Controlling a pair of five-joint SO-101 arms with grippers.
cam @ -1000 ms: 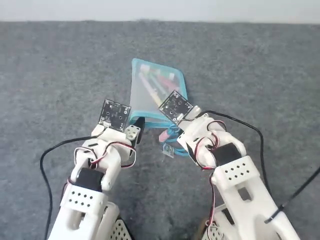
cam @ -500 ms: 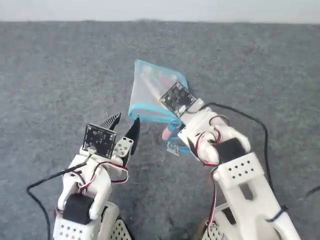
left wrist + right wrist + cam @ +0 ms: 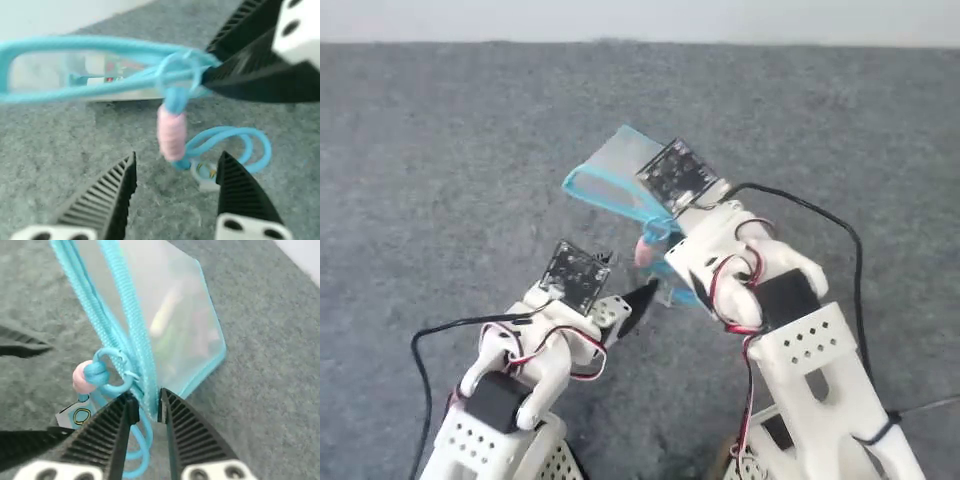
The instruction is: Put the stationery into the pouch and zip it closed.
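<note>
Holding the pouch (image 3: pixel 616 172) by its zip edge in the pinched right gripper (image 3: pixel 147 400) (stationery (image 3: pixel 165 315) inside), above mid-table (image 3: pixel 440 150); left gripper (image 3: pixel 176 159) part open just short of the pink bead (image 3: pixel 171 131).

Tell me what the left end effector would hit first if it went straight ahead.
Most likely the pink bead on the zipper cord, hanging just ahead of the open left end effector; the pouch lies behind it. Depth is hard to judge.

A robotics lab bench: grey felt-covered table (image 3: pixel 430 140), plain pale wall (image 3: pixel 620 18), white wired arms (image 3: pixel 810 345)
</note>
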